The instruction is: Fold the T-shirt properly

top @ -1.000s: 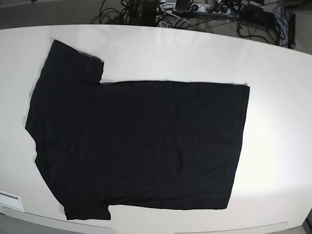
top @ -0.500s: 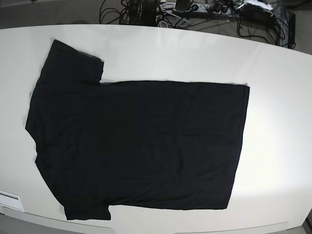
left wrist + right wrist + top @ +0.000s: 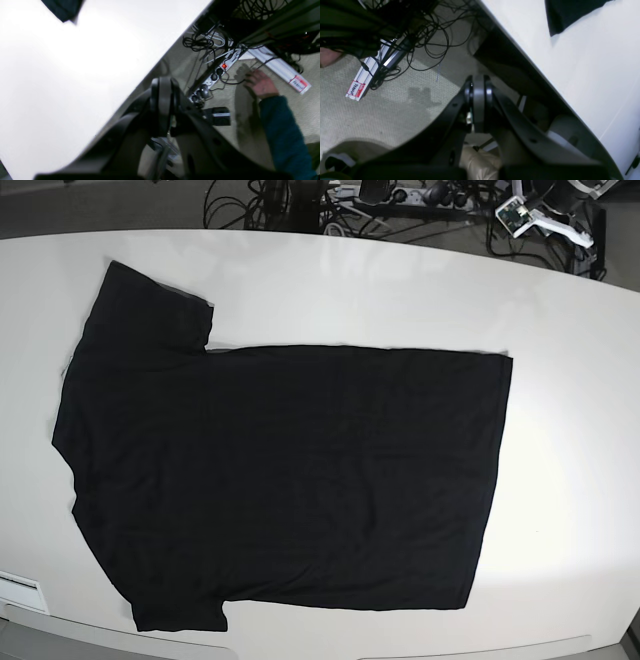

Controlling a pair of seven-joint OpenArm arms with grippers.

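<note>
Both grippers are pressed together and hold nothing: the left gripper hangs past the worktop edge above the carpeted floor, and the right gripper sits likewise beyond the opposite stretch of the edge, its jaws meeting flat. The large black short-sleeved cloth T-shirt lies spread flat on the white oval worktop, plain face up, sleeves toward the left of the base view and hem toward the right; its outline matches the earlier base frames, so the garment has not shifted. One hem corner shows at the top corner of the left wrist view, and another dark corner of cloth at the top of the right wrist view; both are well apart from the grippers. Compared with the frame half a second earlier, a white object with a green and red end has come into the upper right of the base view, behind the worktop. A person's hand in a dark teal sleeve reaches toward the white power strip among black cables on the floor.
</note>
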